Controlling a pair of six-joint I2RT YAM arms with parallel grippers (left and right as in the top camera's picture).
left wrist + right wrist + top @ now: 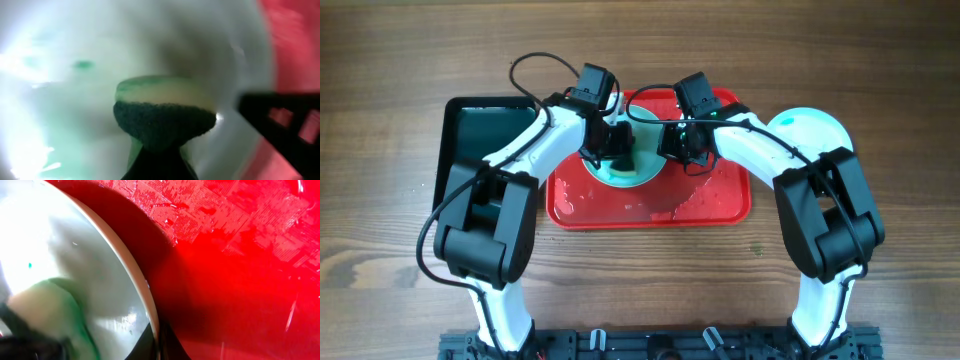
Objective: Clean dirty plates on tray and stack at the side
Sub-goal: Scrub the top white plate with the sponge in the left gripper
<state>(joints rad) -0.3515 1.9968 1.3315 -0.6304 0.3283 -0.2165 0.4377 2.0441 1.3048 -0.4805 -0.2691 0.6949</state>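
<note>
A pale plate (625,178) with green smears lies on the red tray (720,200), toward its left. My left gripper (618,150) is shut on a yellow sponge with a dark green scrub side (165,107) and presses it on the plate (75,100). My right gripper (672,150) is shut on the plate's right rim; in the right wrist view its fingers (159,342) straddle the rim of the plate (75,255). The sponge shows there too (35,305). The tray surface (240,280) is wet.
A light cyan plate (810,128) sits on the table just right of the red tray, partly under my right arm. A dark green-black tray (480,130) lies left of the red tray. The right gripper's finger (280,125) shows in the left wrist view.
</note>
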